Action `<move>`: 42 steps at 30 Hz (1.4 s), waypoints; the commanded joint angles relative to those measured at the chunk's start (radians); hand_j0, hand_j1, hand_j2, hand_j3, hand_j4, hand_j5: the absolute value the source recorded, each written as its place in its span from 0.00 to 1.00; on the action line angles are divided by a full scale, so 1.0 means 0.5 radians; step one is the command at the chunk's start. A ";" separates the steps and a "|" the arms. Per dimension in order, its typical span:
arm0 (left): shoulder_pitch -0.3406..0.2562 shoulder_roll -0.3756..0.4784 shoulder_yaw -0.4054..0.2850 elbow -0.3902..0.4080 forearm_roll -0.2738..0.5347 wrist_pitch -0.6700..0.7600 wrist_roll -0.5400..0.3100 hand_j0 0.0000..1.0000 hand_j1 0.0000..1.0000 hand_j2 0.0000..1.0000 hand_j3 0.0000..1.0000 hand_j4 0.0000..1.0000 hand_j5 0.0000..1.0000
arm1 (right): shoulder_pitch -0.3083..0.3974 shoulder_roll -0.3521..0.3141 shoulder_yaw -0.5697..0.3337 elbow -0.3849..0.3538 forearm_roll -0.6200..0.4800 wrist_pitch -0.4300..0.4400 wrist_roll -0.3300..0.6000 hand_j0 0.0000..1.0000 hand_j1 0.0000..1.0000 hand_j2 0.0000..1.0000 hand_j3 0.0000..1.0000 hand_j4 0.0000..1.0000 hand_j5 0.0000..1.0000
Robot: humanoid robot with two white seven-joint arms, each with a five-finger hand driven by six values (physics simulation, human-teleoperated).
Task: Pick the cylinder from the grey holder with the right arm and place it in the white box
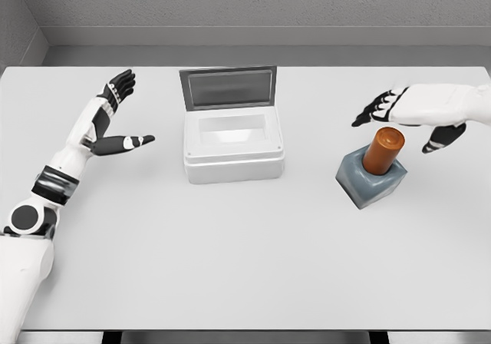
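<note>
Orange cylinder (383,150) in grey holder (371,180).

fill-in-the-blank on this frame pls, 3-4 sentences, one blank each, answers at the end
1. The orange cylinder stands in the grey ____.
2. The white box has its lid ____.
3. The right hand hovers above the cylinder, fingers ____.
4. The left hand is to the ____ of the box.

Answers: holder; open; open; left
</note>
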 commanded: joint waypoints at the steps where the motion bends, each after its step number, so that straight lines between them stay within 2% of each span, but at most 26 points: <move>1: 0.000 0.002 0.004 0.010 0.004 0.008 0.000 1.00 1.00 1.00 1.00 1.00 1.00 | 0.000 0.003 0.039 -0.003 -0.009 0.001 0.010 1.00 1.00 1.00 1.00 1.00 1.00; 14: 0.000 0.011 0.004 0.010 0.004 0.008 -0.006 1.00 1.00 1.00 1.00 1.00 1.00 | -0.049 0.055 0.067 -0.042 -0.005 -0.033 0.022 0.99 0.99 0.99 0.99 0.99 0.99; 19: 0.000 0.011 0.004 0.013 0.004 0.008 -0.006 1.00 1.00 1.00 1.00 1.00 1.00 | -0.052 0.052 0.104 -0.067 -0.009 -0.033 0.019 0.96 0.96 0.96 0.96 0.96 0.96; 24: -0.003 0.011 0.004 0.013 0.004 0.008 -0.006 1.00 1.00 1.00 1.00 1.00 1.00 | -0.052 0.049 0.110 -0.064 -0.009 -0.069 0.019 0.86 0.86 0.86 0.86 0.86 0.86; 27: -0.003 0.011 0.004 0.013 0.004 0.008 -0.006 1.00 1.00 1.00 1.00 1.00 1.00 | -0.052 0.049 0.128 -0.058 -0.009 -0.069 0.019 0.84 0.84 0.84 0.84 0.84 0.84; 42: 0.000 0.014 0.004 0.007 0.004 0.005 -0.006 1.00 1.00 1.00 1.00 1.00 1.00 | -0.055 0.037 0.131 -0.042 -0.009 -0.066 0.022 0.80 0.80 0.80 0.80 0.80 0.80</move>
